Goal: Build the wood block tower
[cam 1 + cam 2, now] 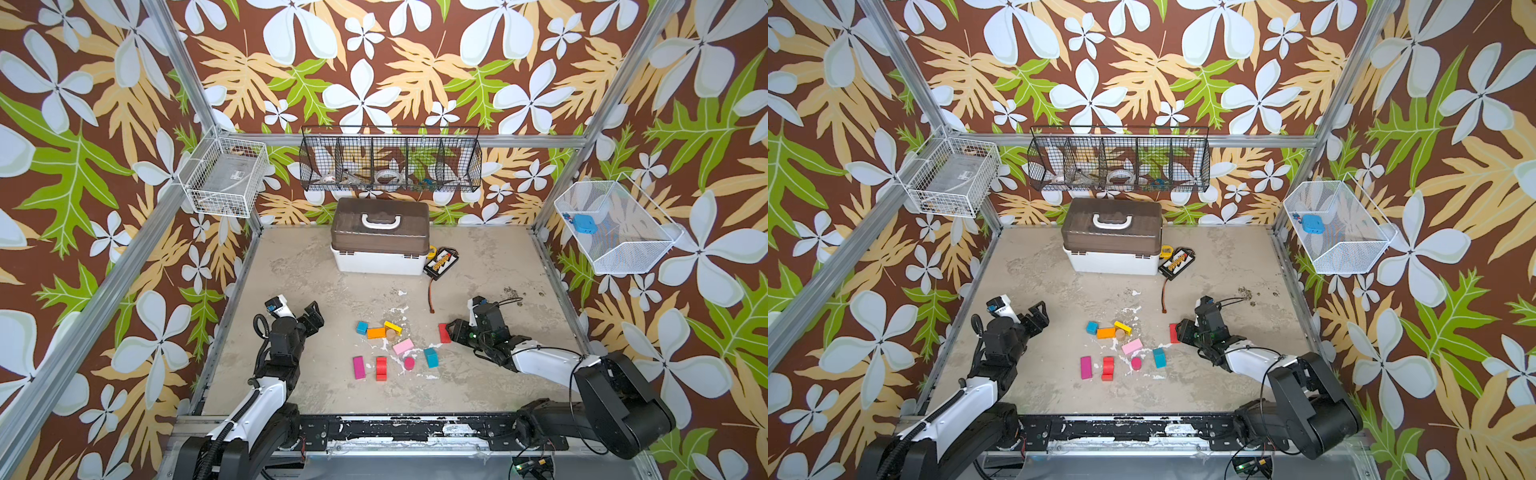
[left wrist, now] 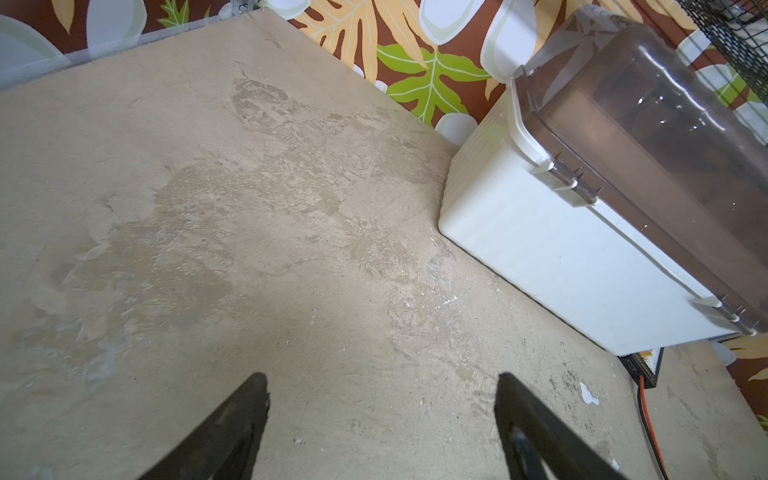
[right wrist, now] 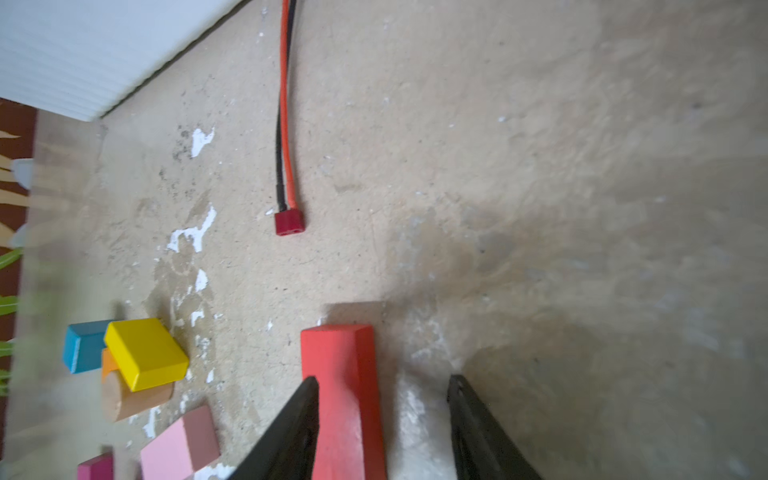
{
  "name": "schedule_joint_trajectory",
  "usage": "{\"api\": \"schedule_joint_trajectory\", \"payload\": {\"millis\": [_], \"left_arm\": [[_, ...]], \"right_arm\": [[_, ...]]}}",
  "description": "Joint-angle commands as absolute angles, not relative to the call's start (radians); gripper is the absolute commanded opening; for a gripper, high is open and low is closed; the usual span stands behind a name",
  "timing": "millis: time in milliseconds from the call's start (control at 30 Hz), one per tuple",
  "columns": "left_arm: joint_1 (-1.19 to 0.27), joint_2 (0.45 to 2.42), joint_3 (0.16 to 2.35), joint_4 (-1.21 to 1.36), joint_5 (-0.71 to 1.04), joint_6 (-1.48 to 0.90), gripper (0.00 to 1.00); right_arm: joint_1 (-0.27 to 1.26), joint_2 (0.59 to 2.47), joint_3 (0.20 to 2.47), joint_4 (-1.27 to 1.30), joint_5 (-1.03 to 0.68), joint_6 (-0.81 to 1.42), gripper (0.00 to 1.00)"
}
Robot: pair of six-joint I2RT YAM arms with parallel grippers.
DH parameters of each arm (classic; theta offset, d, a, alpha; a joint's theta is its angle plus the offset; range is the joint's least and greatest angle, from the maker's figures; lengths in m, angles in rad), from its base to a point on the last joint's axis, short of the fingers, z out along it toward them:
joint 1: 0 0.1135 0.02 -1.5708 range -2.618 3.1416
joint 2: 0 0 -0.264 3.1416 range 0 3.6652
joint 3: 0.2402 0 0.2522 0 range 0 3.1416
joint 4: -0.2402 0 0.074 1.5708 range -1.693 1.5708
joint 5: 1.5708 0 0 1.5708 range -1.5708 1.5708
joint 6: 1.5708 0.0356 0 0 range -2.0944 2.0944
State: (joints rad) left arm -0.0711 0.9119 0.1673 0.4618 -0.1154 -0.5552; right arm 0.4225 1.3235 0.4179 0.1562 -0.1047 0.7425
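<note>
Straddling the red bar (image 3: pixel 340 374), the right gripper (image 3: pixel 383 377) has its fingers spread — the bar's long axis runs along them, hard by one, a gap to the other. The left gripper (image 2: pixel 381 374), spread and empty, is well apart; other blocks (image 1: pixel 403 345) lie unstacked.

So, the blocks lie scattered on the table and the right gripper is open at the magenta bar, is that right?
Not quite: that bar is red, not magenta. The blocks lie scattered on the table and the right gripper is open at the red bar, as the right wrist view shows. In a top view, the magenta bar lies well away from it.
</note>
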Motion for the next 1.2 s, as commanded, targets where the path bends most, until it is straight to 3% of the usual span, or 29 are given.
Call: {"api": "schedule_joint_trajectory", "payload": {"millis": [0, 400, 667, 933, 1167], "left_arm": [[-0.071, 0.914, 0.17, 0.485, -0.118, -0.563, 0.87], [-0.071, 0.905, 0.161, 0.498, -0.103, -0.56, 0.87], [-0.072, 0.895, 0.154, 0.512, -0.094, -0.556, 0.87], [-0.072, 0.855, 0.137, 0.511, -0.106, -0.557, 0.88], [-0.072, 0.847, 0.135, 0.505, -0.121, -0.563, 0.89]], "right_arm": [[0.493, 1.302, 0.462, 0.002, 0.054, 0.736, 0.59], [0.749, 1.26, 0.613, -0.285, 0.397, 0.803, 0.7], [0.937, 1.276, 0.666, -0.218, 0.327, 0.734, 0.69], [0.996, 1.449, 0.788, -0.254, 0.366, 0.712, 0.68], [0.997, 1.408, 0.739, -0.251, 0.364, 0.731, 0.69]]}}
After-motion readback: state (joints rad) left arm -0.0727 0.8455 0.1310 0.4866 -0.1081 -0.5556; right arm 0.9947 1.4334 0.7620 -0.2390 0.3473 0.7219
